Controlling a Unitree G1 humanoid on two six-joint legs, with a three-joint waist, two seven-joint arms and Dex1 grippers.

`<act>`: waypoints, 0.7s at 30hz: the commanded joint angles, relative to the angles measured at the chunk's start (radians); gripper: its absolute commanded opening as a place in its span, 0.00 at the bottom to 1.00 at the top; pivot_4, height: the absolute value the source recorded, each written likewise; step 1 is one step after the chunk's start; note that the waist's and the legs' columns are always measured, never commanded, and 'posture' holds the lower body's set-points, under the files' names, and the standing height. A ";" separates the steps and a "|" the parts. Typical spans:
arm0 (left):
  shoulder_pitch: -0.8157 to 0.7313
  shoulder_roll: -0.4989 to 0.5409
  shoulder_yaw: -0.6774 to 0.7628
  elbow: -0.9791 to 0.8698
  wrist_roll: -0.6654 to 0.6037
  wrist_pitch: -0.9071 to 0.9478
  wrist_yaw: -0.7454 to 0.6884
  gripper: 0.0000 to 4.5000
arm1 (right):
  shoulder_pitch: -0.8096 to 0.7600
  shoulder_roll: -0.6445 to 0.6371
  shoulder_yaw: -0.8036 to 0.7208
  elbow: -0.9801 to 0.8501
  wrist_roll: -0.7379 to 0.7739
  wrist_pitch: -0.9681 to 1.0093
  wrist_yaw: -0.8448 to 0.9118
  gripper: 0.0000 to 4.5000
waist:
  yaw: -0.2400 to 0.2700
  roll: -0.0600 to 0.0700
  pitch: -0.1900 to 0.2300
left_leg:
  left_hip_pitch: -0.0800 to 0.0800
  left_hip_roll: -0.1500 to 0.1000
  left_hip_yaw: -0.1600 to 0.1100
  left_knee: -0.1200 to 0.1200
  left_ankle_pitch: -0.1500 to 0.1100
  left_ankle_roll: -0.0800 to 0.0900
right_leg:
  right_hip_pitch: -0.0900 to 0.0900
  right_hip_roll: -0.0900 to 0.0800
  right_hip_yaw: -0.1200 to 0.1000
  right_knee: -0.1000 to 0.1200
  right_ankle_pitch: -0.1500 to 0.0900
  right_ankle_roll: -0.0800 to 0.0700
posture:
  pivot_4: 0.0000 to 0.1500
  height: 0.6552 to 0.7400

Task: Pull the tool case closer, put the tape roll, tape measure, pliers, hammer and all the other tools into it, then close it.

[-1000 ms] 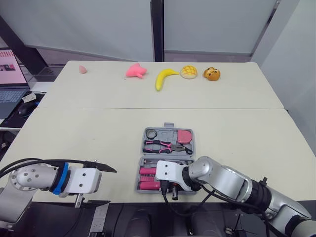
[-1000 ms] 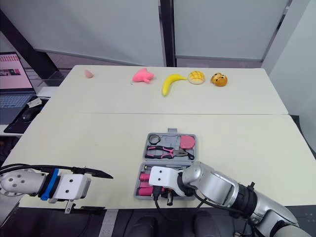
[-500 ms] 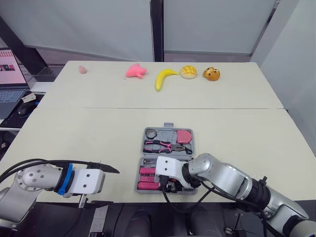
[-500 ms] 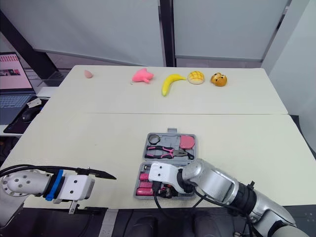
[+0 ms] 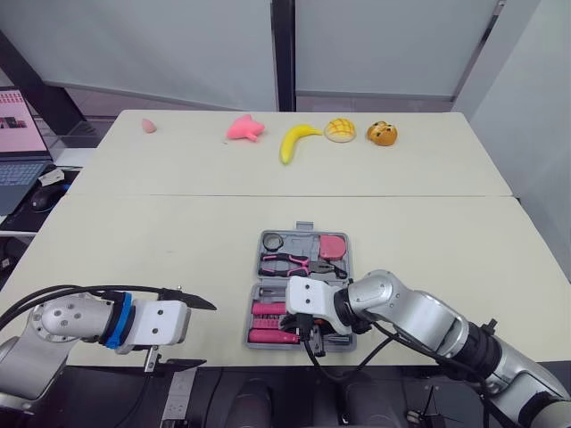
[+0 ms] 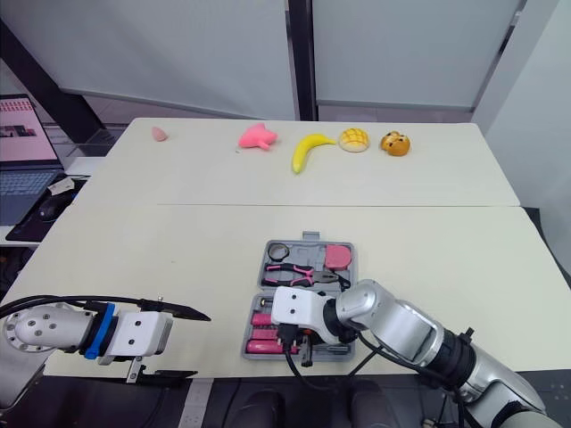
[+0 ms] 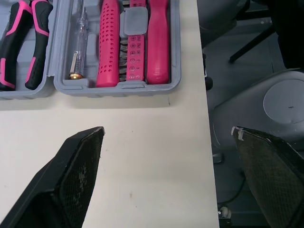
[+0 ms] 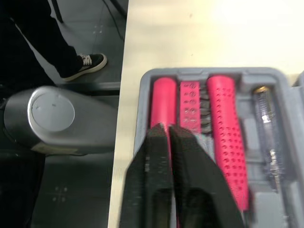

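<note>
Grey plastic tool case [image 7: 114, 88] lies open at the cream table's [image 5: 178, 241] near edge, tools seated. Your right gripper [image 8: 168, 130] is clenched on nothing over the pink tool handles [image 8: 164, 102]; your left gripper [image 7: 167, 132] gapes alongside. Closing looks next: fold one half squarely over the other.

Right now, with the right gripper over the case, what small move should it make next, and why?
Probably lift the right gripper clear of the case. Its shut fingers hang over a pink handle already in its slot, the pliers lie in the far half, and the case is open; the arm would block folding it shut.
</note>
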 commanded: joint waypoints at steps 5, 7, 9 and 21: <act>-0.008 -0.010 0.009 -0.010 -0.023 0.013 0.006 1.00 | 0.030 -0.008 0.045 0.037 -0.075 -0.079 0.027 0.00 | 0.000 0.000 0.000 | 0.000 0.000 0.000 0.000 0.000 0.000 | 0.000 0.000 0.000 0.000 0.000 0.000 | 1.00 0.96; -0.010 -0.012 0.009 -0.010 -0.023 0.016 0.007 1.00 | 0.038 -0.012 0.050 0.058 -0.097 -0.096 0.029 0.00 | 0.000 0.000 0.000 | 0.000 0.000 0.000 0.000 0.000 0.000 | 0.000 0.000 0.000 0.000 0.000 0.000 | 1.00 0.96; -0.008 -0.022 0.017 -0.010 -0.038 0.033 0.014 1.00 | 0.047 -0.001 0.025 0.054 -0.088 -0.107 0.034 0.00 | 0.000 0.000 0.000 | 0.001 0.000 0.000 0.000 0.000 0.000 | 0.000 0.000 0.000 0.000 0.000 0.000 | 1.00 0.96; -0.120 -0.160 0.081 0.057 -0.173 0.264 0.172 1.00 | 0.231 -0.159 -0.442 -0.150 0.092 -0.244 0.086 0.00 | 0.022 -0.002 -0.001 | 0.001 0.000 -0.001 0.001 0.000 0.000 | 0.003 0.000 -0.001 0.000 0.000 0.001 | 1.00 0.96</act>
